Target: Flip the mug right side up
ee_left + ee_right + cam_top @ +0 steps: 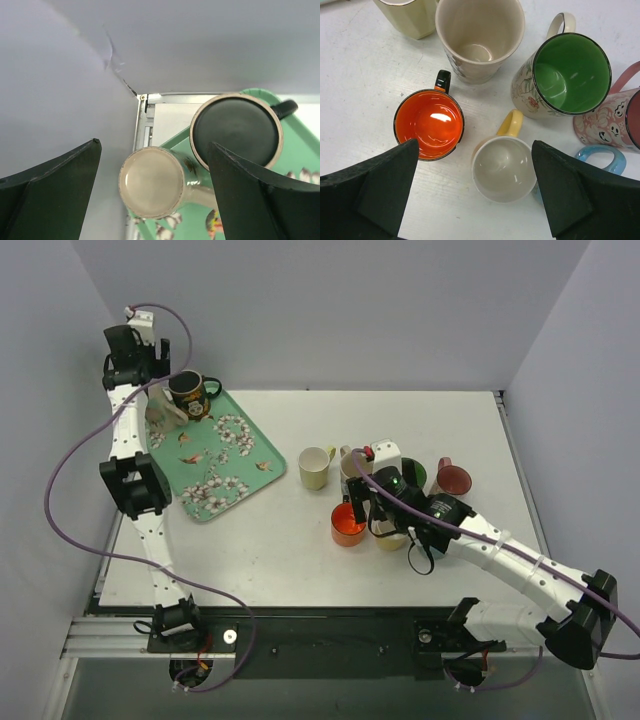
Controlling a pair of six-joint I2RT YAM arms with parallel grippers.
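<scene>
White tabletop (300,560) carries a green floral tray (240,455) at its far left corner. On the tray the cream mug (150,182) shows its base to the left wrist camera, not right side up. It sits just beside an upright dark mug (235,130), whose handle points away from it. Left gripper (154,145) hangs above the pair, fingers spread wide and holding nothing, with the dark mug crowding the right finger's side. Right gripper (474,145) hovers, fingers likewise apart and empty, over a cluster at mid-right: green-lined mug (570,70), beige mug (479,35), pink mug (605,125), orange mug (429,124) and small white mug (504,167). A yellow mug (315,467) stands between tray and cluster.
</scene>
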